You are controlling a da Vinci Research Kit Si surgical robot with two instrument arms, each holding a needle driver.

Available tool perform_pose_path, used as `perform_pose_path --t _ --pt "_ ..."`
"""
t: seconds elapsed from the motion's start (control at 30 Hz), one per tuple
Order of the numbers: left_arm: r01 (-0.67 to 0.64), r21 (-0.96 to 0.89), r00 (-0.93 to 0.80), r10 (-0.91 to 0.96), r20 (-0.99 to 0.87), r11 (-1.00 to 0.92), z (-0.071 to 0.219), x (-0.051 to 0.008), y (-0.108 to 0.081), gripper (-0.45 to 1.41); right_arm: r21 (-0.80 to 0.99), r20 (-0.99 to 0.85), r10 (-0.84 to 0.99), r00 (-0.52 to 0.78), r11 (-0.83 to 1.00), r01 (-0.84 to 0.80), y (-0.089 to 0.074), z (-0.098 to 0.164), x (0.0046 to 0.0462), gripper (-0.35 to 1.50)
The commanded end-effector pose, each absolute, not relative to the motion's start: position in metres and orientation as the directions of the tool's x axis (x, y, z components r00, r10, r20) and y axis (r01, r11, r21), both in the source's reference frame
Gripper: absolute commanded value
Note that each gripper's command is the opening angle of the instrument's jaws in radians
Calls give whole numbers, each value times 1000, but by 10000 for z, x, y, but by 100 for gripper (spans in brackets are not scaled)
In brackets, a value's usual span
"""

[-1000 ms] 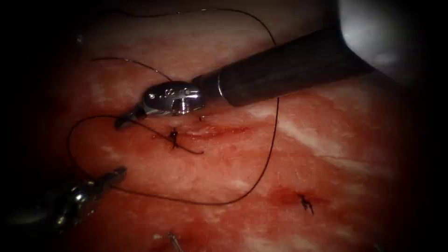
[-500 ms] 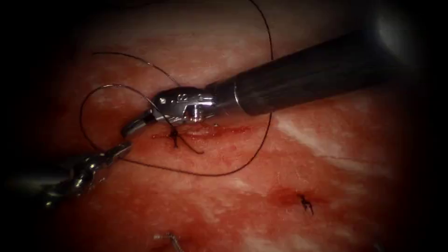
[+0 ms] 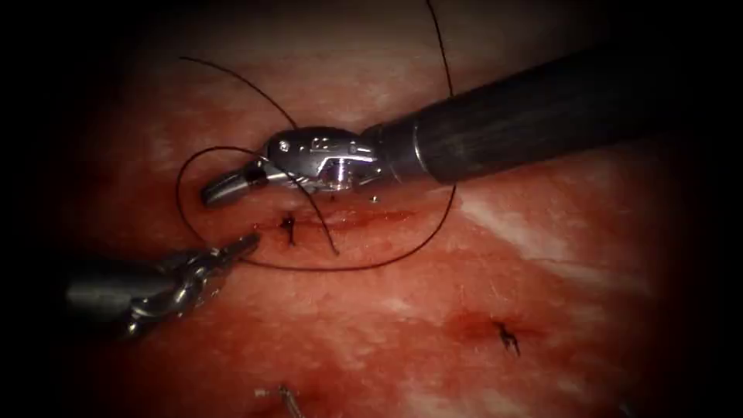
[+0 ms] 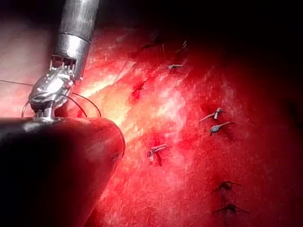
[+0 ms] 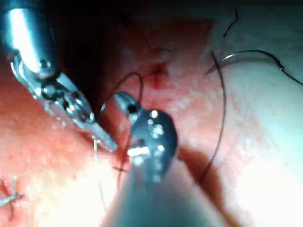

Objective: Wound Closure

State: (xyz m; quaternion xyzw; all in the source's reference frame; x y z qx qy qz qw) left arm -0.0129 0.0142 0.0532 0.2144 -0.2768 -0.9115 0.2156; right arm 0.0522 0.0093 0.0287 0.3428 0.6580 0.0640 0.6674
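Observation:
On the tissue the cut carries a knotted stitch with a short tail. The right tool lies just above the cut, its jaws together with nothing seen between them. Dark thread crosses over its wrist and curls in a loop around its tip. The left tool reaches in at the lower left of the stitch, shut on the thread. In the right wrist view both tools meet by the loop. A thin curved piece that looks like the needle lies free on the tissue.
A second tied stitch sits at the lower right, and cut thread ends lie near the bottom edge. The left wrist view has several more knotted stitches across the tissue. Thread runs up past the right shaft.
The left tool has carried the thread up and right toward the stitch. The right tool shifted slightly up and right. The thread loop tightened and now lies over the right tool.

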Motion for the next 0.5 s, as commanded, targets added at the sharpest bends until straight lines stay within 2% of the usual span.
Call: perform_pose_path --t 0.03,0.2,0.5 --pt "273 593 -814 -510 -277 -758 539 -135 138 -45 542 -834 539 117 761 357 89 289 525 -35" --pt "274 578 -809 -509 -294 -769 544 -146 142 -45 542 -835 539 105 777 321 78 297 524 -35" --pt "287 556 -802 -513 -306 -781 543 -159 143 -45 550 -827 560 54 785 283 73 298 529 -8"
